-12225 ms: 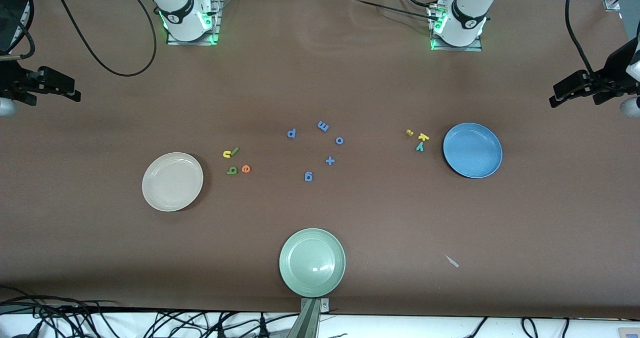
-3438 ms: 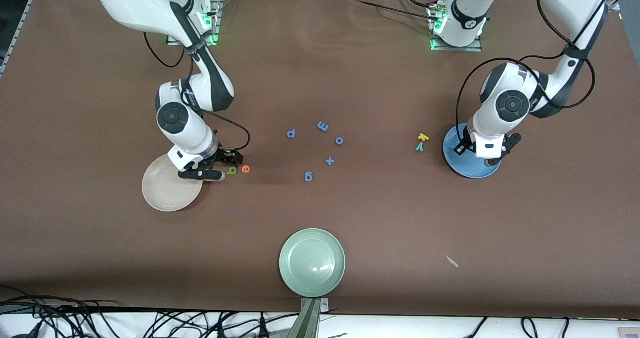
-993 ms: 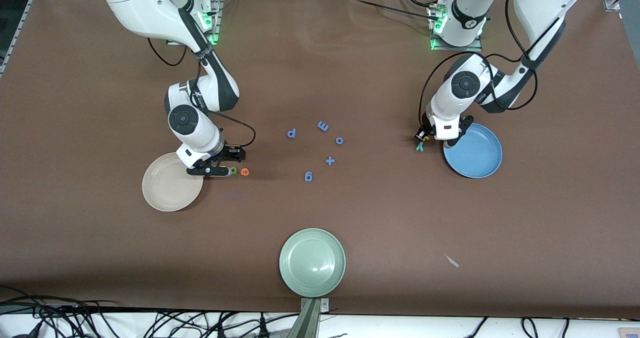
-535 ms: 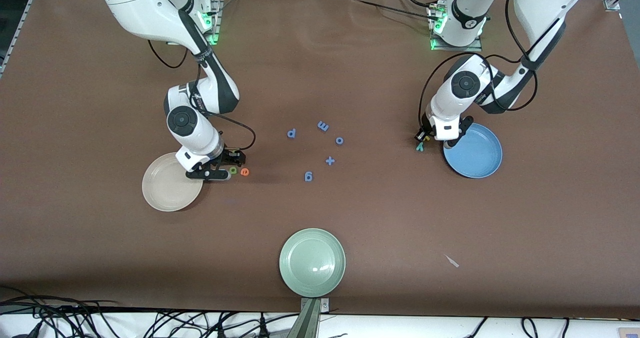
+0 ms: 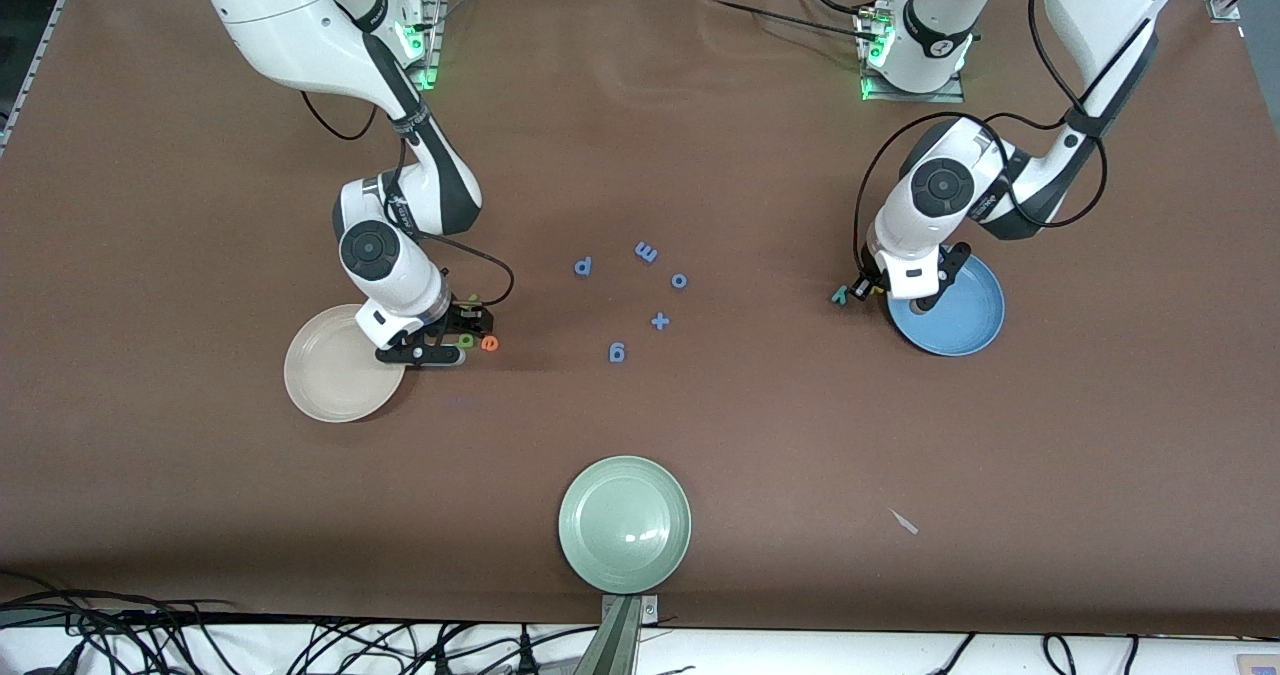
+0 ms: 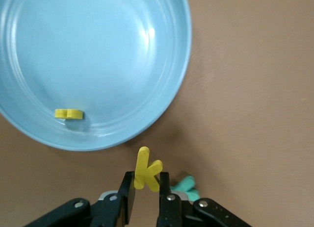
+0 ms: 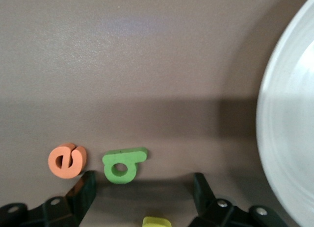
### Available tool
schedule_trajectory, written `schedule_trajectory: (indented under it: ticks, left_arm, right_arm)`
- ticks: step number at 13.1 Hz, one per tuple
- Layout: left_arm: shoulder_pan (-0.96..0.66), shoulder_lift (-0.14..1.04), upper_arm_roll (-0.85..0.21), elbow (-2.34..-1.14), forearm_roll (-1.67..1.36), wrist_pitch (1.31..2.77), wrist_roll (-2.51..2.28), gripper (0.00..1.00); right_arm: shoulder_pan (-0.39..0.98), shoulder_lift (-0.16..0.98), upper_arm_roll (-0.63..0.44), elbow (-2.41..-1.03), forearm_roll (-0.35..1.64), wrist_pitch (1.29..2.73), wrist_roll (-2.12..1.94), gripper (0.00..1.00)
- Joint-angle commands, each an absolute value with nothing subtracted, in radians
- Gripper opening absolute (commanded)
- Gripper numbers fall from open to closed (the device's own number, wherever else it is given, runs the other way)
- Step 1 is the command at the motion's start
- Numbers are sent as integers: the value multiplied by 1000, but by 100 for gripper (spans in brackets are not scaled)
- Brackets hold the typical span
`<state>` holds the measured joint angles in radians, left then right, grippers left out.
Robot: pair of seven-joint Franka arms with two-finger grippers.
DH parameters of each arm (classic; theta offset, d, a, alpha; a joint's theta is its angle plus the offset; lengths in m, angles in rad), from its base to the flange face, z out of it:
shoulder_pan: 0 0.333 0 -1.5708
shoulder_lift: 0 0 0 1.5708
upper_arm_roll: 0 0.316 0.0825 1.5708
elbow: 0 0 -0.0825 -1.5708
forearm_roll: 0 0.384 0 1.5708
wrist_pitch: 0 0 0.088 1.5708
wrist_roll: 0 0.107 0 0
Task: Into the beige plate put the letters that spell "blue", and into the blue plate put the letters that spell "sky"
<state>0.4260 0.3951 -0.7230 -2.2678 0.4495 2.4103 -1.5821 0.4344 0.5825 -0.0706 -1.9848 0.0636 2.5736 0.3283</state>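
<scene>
Brown desk (image 5: 700, 425) carries three plates. Beside the beige plate (image 5: 330, 375), the right gripper (image 7: 142, 192) is held with jaws apart about the green b (image 7: 122, 164), orange e (image 7: 66, 160) alongside. The yellow k (image 6: 146, 169) is clamped in the left gripper (image 6: 144, 200) beside the blue plate (image 6: 162, 89), where one yellow s (image 6: 68, 113) lies; the teal y (image 6: 186, 185) is on the desk.

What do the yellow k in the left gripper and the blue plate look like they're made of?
Yellow k: likely foam, matte, thick, with soft rounded edges and solid colour, pinched by the left gripper. Blue plate: smooth and semi-glossy, with a bright highlight and faint rings; plastic or glazed ceramic, cannot tell which.
</scene>
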Motion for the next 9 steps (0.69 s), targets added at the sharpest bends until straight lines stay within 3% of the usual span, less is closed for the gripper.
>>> schedule_trajectory:
  ticks: [1, 4, 7, 9]
  left_arm:
    - [443, 373, -759, -2159, 339, 2220, -1469, 0]
    - [504, 364, -755, -2166, 340, 2175, -1369, 0]
    - [609, 365, -753, -2203, 373, 2200, -1249, 1]
    - [652, 373, -753, -2239, 412, 2255, -1236, 8]
  right_arm:
    - [433, 592, -72, -1977, 60, 2580, 308, 87]
    - [428, 594, -72, -1973, 60, 2586, 285, 72]
    - [426, 598, -72, -1957, 60, 2589, 284, 69]
    - [426, 617, -71, -1941, 60, 2589, 284, 66]
